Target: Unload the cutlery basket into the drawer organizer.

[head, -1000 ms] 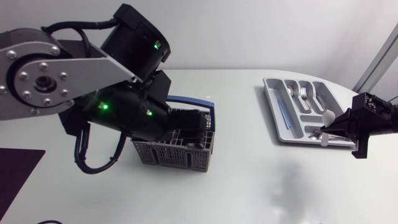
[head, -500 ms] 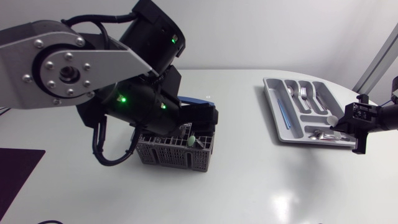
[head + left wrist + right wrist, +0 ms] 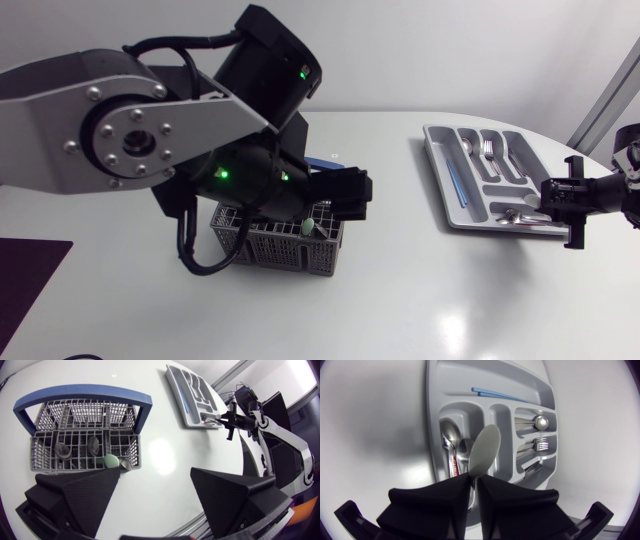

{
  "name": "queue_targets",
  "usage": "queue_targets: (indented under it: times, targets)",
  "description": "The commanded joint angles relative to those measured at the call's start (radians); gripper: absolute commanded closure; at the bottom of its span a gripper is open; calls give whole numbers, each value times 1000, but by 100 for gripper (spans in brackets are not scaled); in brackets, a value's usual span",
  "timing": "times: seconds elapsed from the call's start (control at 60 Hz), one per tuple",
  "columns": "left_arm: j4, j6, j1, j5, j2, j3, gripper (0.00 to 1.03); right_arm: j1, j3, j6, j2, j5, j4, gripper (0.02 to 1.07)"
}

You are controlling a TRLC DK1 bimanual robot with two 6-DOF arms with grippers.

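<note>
Holding entry: spoon point(image 3: 485, 452), clamped by its handle in the right gripper point(image 3: 474, 487), bowl ahead, long axis along the drawer organizer point(image 3: 432, 415) compartments beneath; left gripper point(image 3: 155, 482) spread, empty, over the cutlery basket point(image 3: 80, 415), well apart

The table point(image 3: 420, 300) is viewed from above by the head camera. The cutlery basket point(image 3: 82, 414) is seen closely by the left wrist camera, the drawer organizer point(image 3: 465, 377) (shared by all views) by the right.
</note>
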Motion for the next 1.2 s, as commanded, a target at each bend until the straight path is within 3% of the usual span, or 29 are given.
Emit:
queue_targets:
  times: [0.0, 0.067, 0.333, 0.583, 0.65, 0.85, 1.1, 1.183]
  targets:
    - [4, 3, -11, -10, 13, -29, 4, 10, -47, -38, 15, 19, 23, 77]
    - [10, 72, -17, -13, 21, -32, 4, 11, -70, -40, 4, 30, 51, 64]
    - [72, 118, -34, -30, 33, -59, 5, 10, -116, -30, -63, 24, 69, 56]
    - [116, -112, -43, -32, 18, -95, 4, 10, -147, 42, -148, -28, 55, 51]
    - [119, -159, -58, -78, 12, -111, 4, 20, -148, 123, -186, -45, 55, 44]
    - [75, -359, -49, -81, 2, -98, 4, 62, -188, 281, -295, -97, 40, 32]
    - [56, -528, -47, -114, 19, -80, 4, 139, -239, 459, -419, -125, -3, 32]
    - [56, -547, -46, -121, 27, -74, 9, 174, -260, 511, -468, -128, -21, 32]
